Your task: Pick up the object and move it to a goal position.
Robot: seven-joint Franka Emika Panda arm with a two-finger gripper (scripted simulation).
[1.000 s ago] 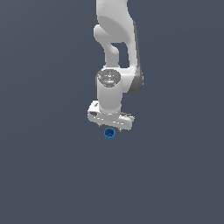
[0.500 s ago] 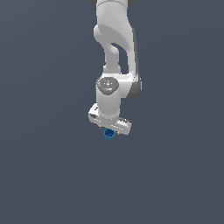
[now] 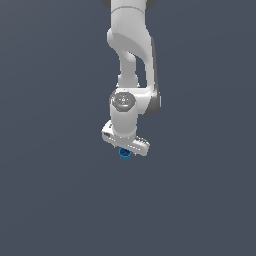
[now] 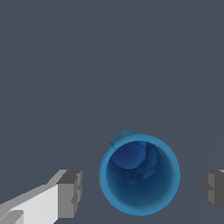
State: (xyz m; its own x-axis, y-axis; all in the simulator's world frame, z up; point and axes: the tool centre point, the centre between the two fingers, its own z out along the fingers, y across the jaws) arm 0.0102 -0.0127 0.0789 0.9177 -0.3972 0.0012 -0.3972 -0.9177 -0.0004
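Between the two grey fingertips [image 4: 70,194] of the gripper [image 4: 142,190], a small blue cup [image 4: 139,174] is seen in the wrist view, its hollow, darker inside facing the camera. The jaws are spread, with a clear gap of grey background left between the cup's rim and the pad on either side, so that nothing is being pinched. From the exterior view, the white arm [image 3: 131,50] is shown reaching down from above, with the gripper [image 3: 125,150] carried at its lower end and the cup [image 3: 124,154] visible just beneath the white hand body. Whether the cup rests on the plain grey ground [image 3: 50,190] cannot be told from either view.
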